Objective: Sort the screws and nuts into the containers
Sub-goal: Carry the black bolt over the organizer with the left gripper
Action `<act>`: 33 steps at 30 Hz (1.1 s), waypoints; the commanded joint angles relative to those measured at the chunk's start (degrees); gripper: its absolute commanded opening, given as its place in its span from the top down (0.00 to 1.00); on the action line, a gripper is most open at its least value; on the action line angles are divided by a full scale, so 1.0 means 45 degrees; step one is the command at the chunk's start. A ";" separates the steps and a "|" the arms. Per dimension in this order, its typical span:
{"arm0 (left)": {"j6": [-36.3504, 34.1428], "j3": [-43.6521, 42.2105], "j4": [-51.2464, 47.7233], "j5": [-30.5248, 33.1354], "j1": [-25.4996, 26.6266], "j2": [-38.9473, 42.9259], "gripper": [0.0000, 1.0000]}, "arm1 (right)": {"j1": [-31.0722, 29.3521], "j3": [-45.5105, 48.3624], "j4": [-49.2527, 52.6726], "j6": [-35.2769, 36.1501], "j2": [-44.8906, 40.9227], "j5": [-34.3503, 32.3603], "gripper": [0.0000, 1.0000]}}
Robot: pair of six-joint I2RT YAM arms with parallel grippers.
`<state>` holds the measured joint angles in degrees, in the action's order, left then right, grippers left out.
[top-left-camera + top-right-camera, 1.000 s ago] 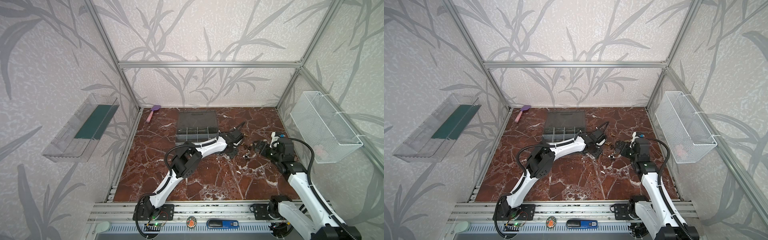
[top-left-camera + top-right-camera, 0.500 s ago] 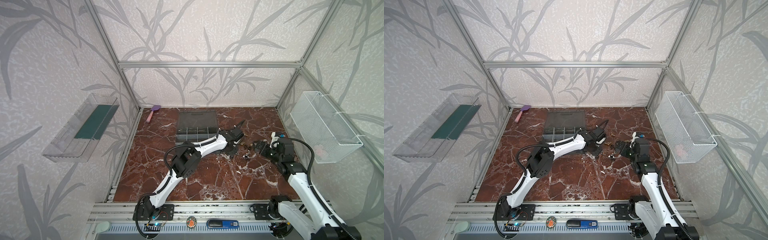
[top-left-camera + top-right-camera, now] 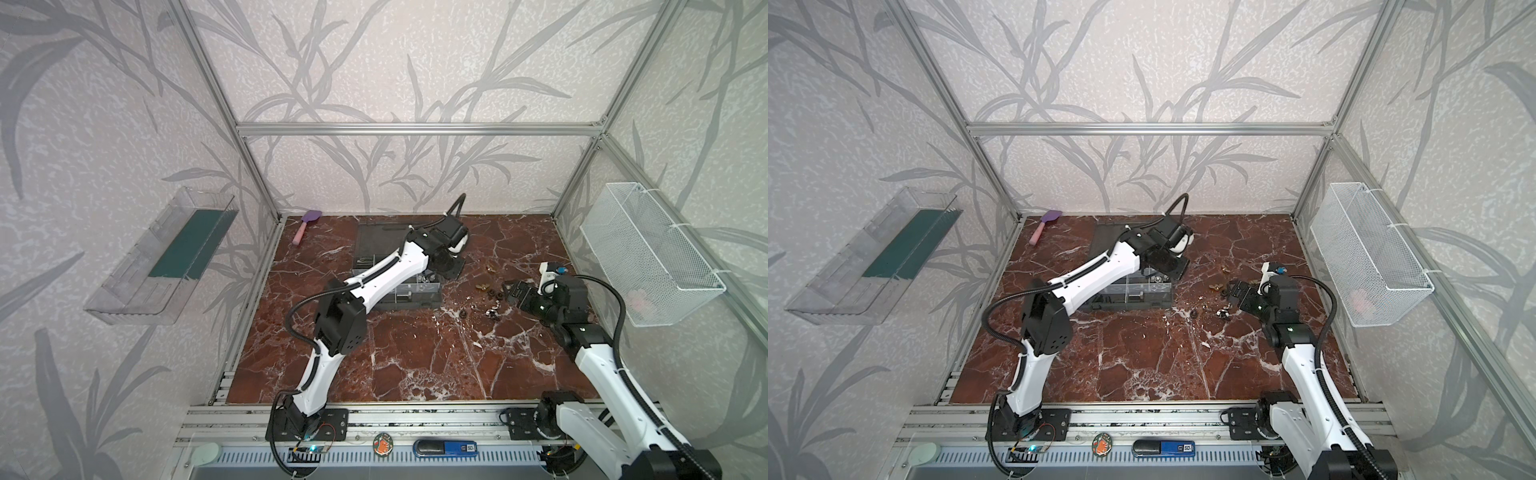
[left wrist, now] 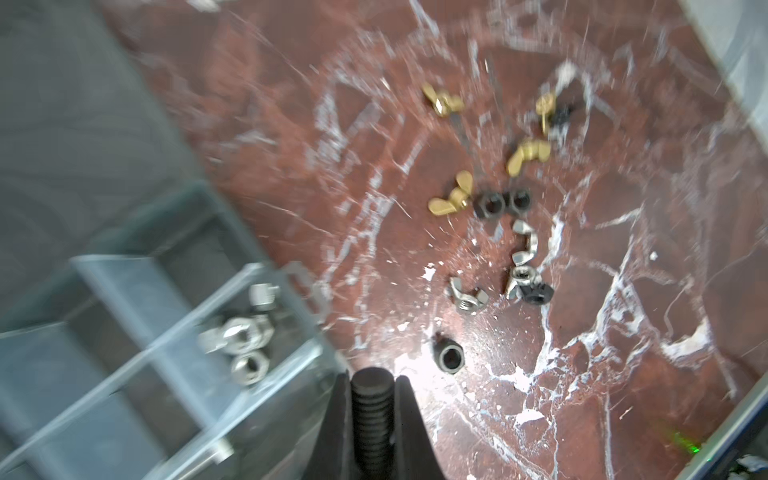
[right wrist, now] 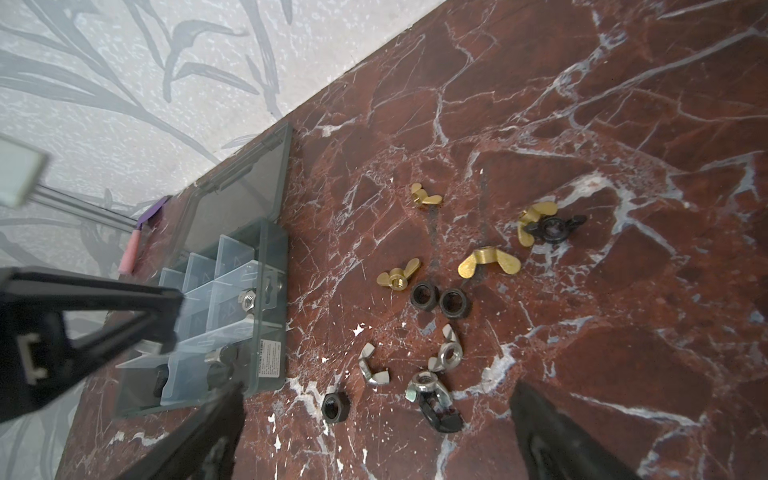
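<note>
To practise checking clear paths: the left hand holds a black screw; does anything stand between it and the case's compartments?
Nothing visible does. The left hand holds the screw at the case's end; the lid lies open, the compartments are uncovered, and the right hand hangs apart over the loose nuts.

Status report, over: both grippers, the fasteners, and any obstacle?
Left gripper shut on a black screw, at the case edge. Right gripper open, near loose nuts. Nothing seen in the way.
</note>
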<state>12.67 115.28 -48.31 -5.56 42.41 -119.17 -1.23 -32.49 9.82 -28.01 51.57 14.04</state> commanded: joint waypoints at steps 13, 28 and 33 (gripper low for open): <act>0.0465 -0.7820 0.1865 0.1366 -0.2345 0.5175 0.98 | -0.6807 -0.4694 0.0163 0.3175 0.5035 -0.3912 0.01; 0.0380 -0.7634 0.0764 0.3063 -0.2374 0.3266 0.98 | -0.6639 -0.3005 -0.1449 0.3102 0.5207 -0.4534 0.01; 0.0496 -0.7418 0.0423 0.3054 -0.2359 0.2758 0.98 | -0.6288 -0.2839 -0.1620 0.2823 0.5259 -0.4029 0.01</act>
<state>14.13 79.66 -43.88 5.89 32.12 -106.17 -30.17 -46.02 4.34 -14.72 76.55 -4.64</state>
